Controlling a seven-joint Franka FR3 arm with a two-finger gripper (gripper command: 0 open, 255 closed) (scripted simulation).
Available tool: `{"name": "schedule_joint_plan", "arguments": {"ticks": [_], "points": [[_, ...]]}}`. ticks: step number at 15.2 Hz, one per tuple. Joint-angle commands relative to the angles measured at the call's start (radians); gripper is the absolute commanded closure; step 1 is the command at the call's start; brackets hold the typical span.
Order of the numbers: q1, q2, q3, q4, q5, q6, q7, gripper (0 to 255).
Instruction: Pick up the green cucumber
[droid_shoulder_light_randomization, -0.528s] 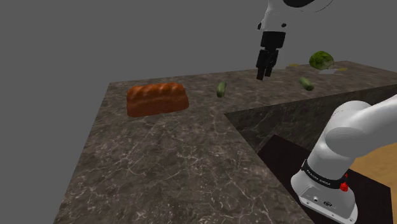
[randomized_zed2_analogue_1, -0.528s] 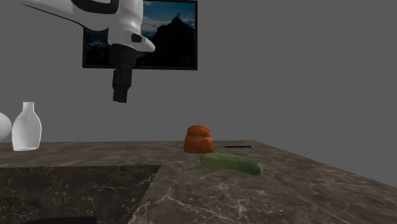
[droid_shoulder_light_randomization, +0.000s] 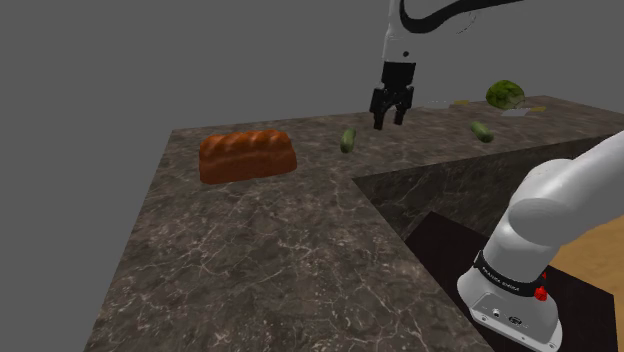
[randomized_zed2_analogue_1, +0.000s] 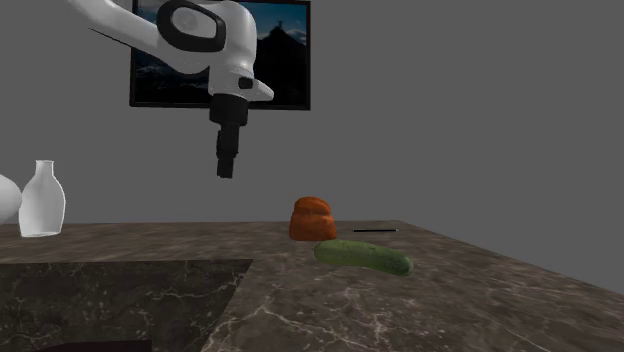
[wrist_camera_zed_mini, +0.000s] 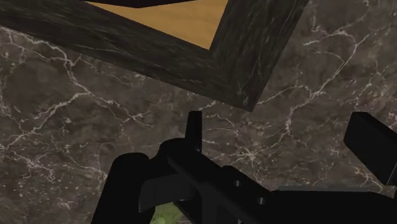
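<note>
We are logging the jaws apart and empty, hanging above the counter (droid_shoulder_light_randomization: 280, 250) near the cucumber (droid_shoulder_light_randomization: 348, 140); a loaf (droid_shoulder_light_randomization: 247, 156) is lying well apart from them.

Green cucumber (wrist_camera_zed_mini: 167, 215) hiding mostly behind black gripper (wrist_camera_zed_mini: 280, 127), rounded white vessel (randomized_zed2_analogue_1: 5, 200) being cropped at the edge, thin dark strip (randomized_zed2_analogue_1: 375, 230) appearing too small to identify

I note a brown loaf (droid_shoulder_light_randomization: 247, 156) on the dark marble counter (droid_shoulder_light_randomization: 270, 270), a green leafy head (droid_shoulder_light_randomization: 505, 95) at its far end, a white vase (randomized_zed2_analogue_1: 42, 200), and a framed picture (randomized_zed2_analogue_1: 280, 60) on the grey wall.
</note>
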Motion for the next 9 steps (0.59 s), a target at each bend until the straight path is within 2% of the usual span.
{"name": "schedule_joint_plan", "arguments": {"ticks": [1,9], "points": [[-0.018,0.087,0.016,0.042,-0.006,0.046,0.064,0],[-0.078,0.389,0.045,0.223,-0.063,0.163,0.310,0]]}}
